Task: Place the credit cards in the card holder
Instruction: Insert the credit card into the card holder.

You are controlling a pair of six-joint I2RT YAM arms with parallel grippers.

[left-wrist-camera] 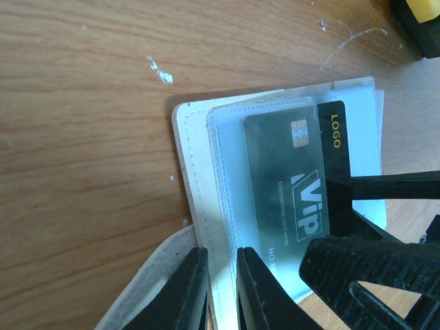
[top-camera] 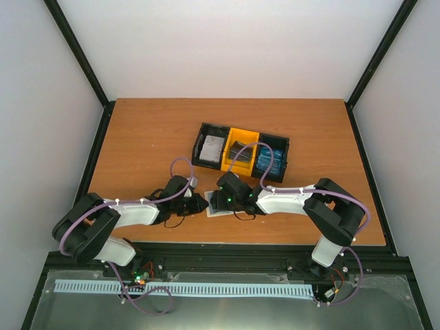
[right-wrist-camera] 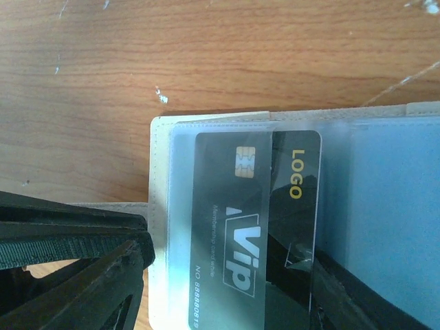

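The holder [left-wrist-camera: 187, 165] lay open on the table [top-camera: 137, 137], just on the near side of the tray [top-camera: 245, 131]. A dark VIP card [right-wrist-camera: 227, 227] sat partway inside the holder's clear sleeve, its LOGO end bare. The left gripper [left-wrist-camera: 220, 256] was pinched on the holder's cream edge. The right gripper [right-wrist-camera: 213, 237] hung over the VIP card, jaws apart, clamping nothing visible. The tray held a grey card [top-camera: 212, 146] in its left bay, a dark card [top-camera: 240, 150] in the yellow middle and a blue card [top-camera: 269, 161] on the right.
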